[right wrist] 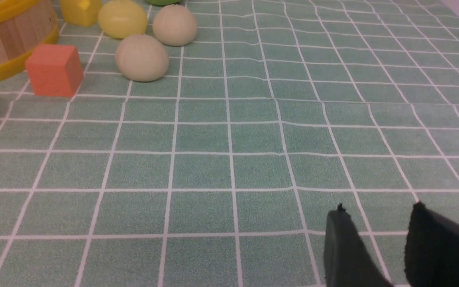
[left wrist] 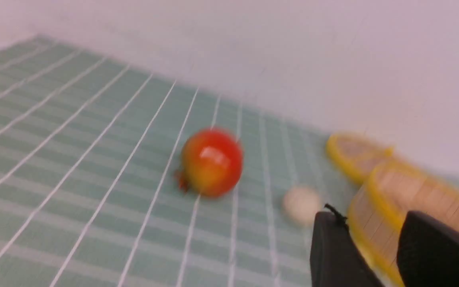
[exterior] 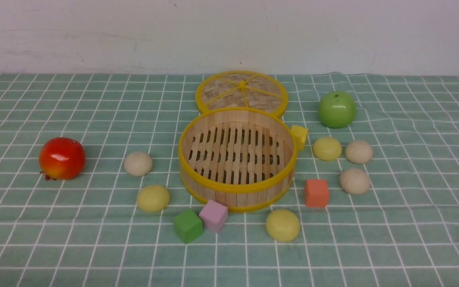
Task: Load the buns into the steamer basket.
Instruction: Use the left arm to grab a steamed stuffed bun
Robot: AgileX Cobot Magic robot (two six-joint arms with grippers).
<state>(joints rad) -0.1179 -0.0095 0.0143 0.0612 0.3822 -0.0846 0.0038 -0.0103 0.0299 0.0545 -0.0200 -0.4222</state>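
Observation:
The steamer basket [exterior: 235, 187], round with light wooden slats and yellow rims, stands mid-table with nothing inside. Several buns lie around it: a beige one [exterior: 138, 163] and a yellow one [exterior: 153, 198] on its left, a yellow one [exterior: 282, 225] in front, and a yellow one [exterior: 327, 148] with two beige ones [exterior: 359, 151] [exterior: 355, 181] on its right. No gripper shows in the front view. In the blurred left wrist view my left gripper [left wrist: 373, 217] is open in the air, well away from the basket [left wrist: 405, 191] and a beige bun [left wrist: 302, 204]. My right gripper [right wrist: 379, 209] is open over bare cloth, well short of the beige bun [right wrist: 142, 57].
The woven lid [exterior: 241, 91] lies flat behind the basket. A red fruit [exterior: 62, 158] sits far left and a green apple [exterior: 337, 109] at back right. Orange [exterior: 316, 193], pink [exterior: 213, 215], green [exterior: 188, 225] and yellow [exterior: 299, 136] cubes lie close around the basket.

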